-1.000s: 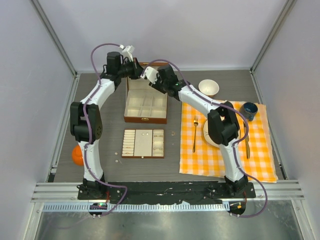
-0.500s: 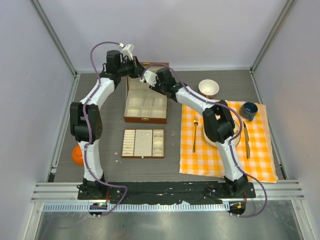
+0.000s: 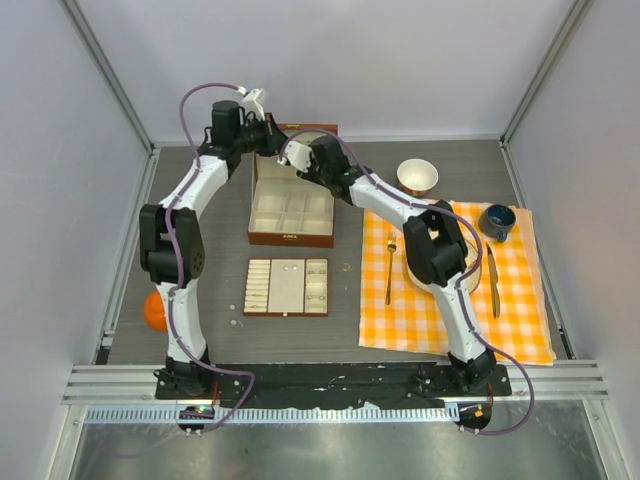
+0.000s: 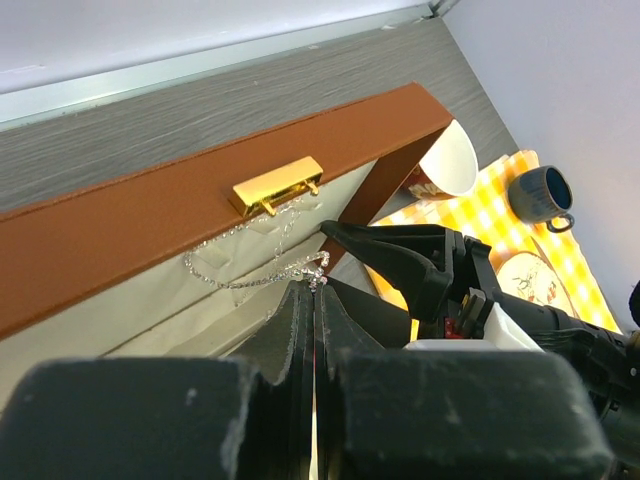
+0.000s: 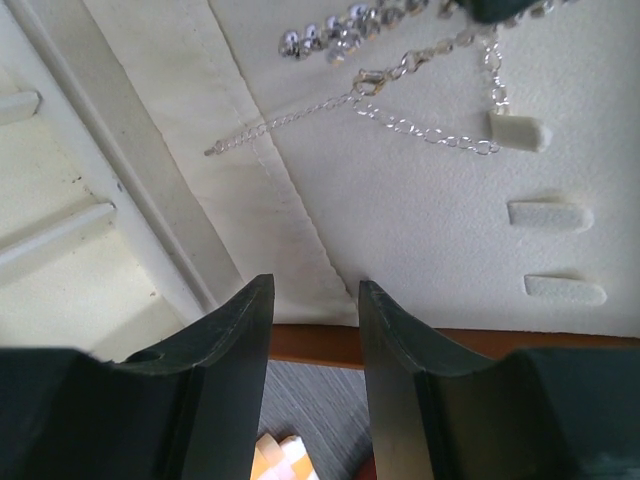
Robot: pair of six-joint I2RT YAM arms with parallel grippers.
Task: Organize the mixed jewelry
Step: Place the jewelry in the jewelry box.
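Now the only real movement is on the right side. Over the last second the right arm swings a little to the left along the back of the table, bringing the right gripper (image 5: 314, 292) closer in front of the raised lid (image 4: 150, 225) of the wooden box (image 3: 290, 238). Its jaws stay roughly half apart, and the right wrist view shows nothing between them. The left arm does not shift at all across the overhead views.

The left gripper (image 4: 314, 292) is fully closed. Its tips meet at the end of the chain necklace (image 5: 400, 125), which looks pinched there. From that point the chain drapes across the cream lining of the lid, and one strand runs over a small padded tab (image 5: 518, 130). Two similar tabs sit bare below it. A sparkly beaded part of the necklace hangs from the gripper's tips higher up.

As a judgement, the left gripper is holding the necklace up against the lid while the right closes in to help seat or straighten it on the tabs. That would mean the necklace is nearly stowed but not yet released.

The rest of the jewelry seems less far along. A small ring (image 3: 347, 267) lies on the bare table just right of the cream-lined tray (image 3: 290, 295). Two tiny bits (image 3: 234, 322) sit off the tray's left edge, so sorting is probably not finished.
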